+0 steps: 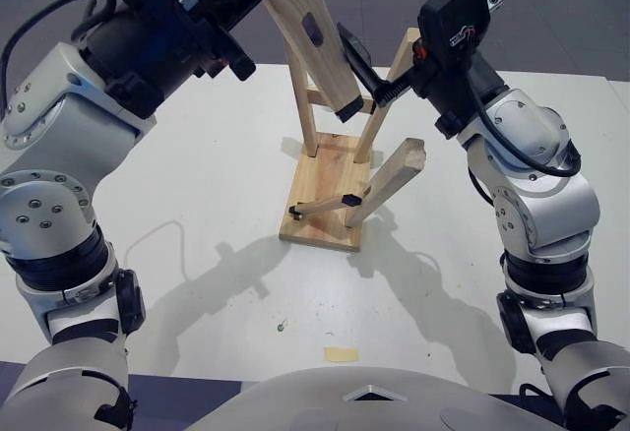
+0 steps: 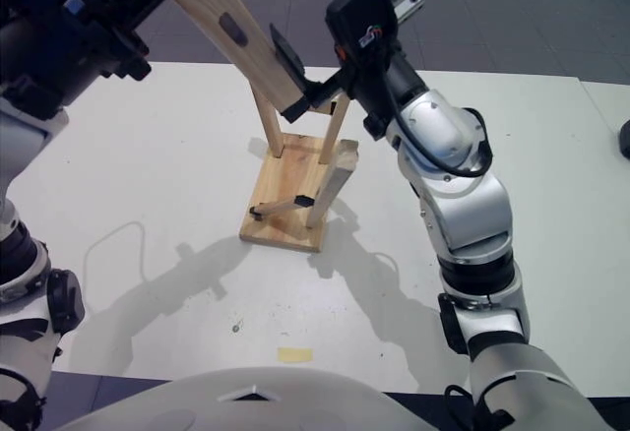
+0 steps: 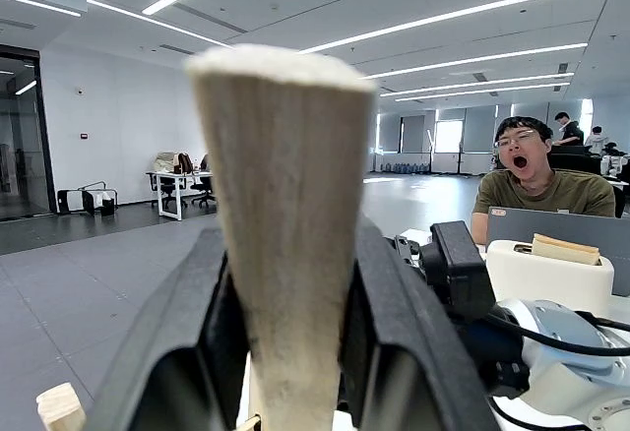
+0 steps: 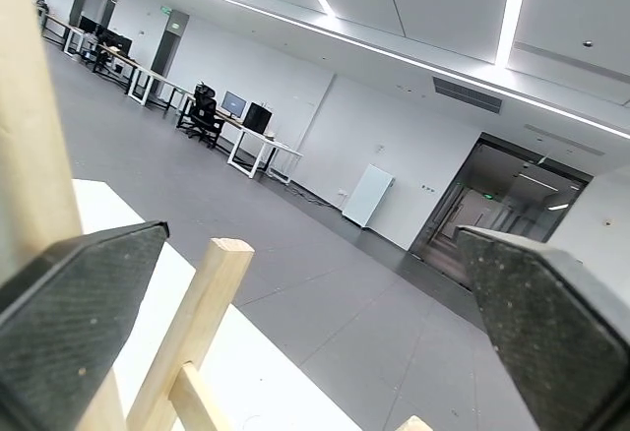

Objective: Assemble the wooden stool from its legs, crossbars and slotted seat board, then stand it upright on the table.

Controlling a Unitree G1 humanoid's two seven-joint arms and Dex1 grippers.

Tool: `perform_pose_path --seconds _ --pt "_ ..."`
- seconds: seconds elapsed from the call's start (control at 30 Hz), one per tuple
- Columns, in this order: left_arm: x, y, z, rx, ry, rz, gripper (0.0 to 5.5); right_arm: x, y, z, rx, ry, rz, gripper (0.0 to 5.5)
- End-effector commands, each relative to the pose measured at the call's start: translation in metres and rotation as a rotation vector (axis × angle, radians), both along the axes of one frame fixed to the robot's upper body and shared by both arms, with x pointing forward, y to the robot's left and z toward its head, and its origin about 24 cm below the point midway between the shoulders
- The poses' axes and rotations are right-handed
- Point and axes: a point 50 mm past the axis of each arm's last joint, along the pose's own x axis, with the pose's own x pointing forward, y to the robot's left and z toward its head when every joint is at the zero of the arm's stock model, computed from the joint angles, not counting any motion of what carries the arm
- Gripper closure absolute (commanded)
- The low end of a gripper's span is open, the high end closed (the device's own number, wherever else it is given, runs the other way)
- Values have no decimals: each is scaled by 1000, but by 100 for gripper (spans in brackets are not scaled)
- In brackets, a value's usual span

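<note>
The white desk (image 1: 197, 205) carries the work, with grey floor past its far edge. The wrist views look out on an open office with long ceiling light strips (image 3: 472, 32), white walls and rows of work tables with chairs (image 4: 231, 136). One small yellow paper scrap (image 1: 342, 354) lies close to the desk's near edge.

One flat rectangular wooden seat board (image 1: 320, 229) lies on the middle of the desk. Four pale wooden legs show. Two thin upright legs (image 1: 306, 121) stand from the board's far end, joined about midway up by a short crossbar (image 1: 323, 95). One leaning leg (image 1: 392, 183) tilts up from the board's right side. One wide slotted leg (image 1: 310, 37) is in the air above the board. A second crossbar (image 1: 320, 205), black at both ends, lies low over the board's near part and reaches toward the foot of the leaning leg. That makes two crossbars.

The left hand (image 3: 290, 239) is pressed together on the upper end of the wide slotted leg, one finger on each side, and the leg slants down toward the upright pair. The right hand (image 1: 351, 79) hangs above the board's far end with its fingers (image 4: 79, 313) spread wide, pinching nothing. The lower end of the wide slotted leg is just beside one of those fingers; I cannot tell whether they touch. In the right wrist view the top of one upright leg shows between the spread fingers.
</note>
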Motion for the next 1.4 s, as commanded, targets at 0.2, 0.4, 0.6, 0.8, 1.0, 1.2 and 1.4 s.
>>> perform_pose_path --seconds 0.2,0.4,0.6,0.8,1.0,1.2,1.4 --pt "12 56 -5 93 33 169 448 9 -46 4 61 -21 -193 10" --pt "37 113 -70 125 387 150 448 8 -86 0 86 -4 -350 10" --pt "49 138 -146 -38 725 133 448 5 -81 -20 87 61 -335 10" --pt "47 145 -191 18 901 120 399 -1 -75 -30 96 90 -335 10" --pt "59 173 -187 -15 875 318 292 2 -69 -33 96 101 -305 10" --pt "61 189 -160 -90 761 378 192 -2 -67 -34 113 98 -268 10" --pt "54 174 -135 166 591 396 88 -4 -72 -33 115 92 -262 10"
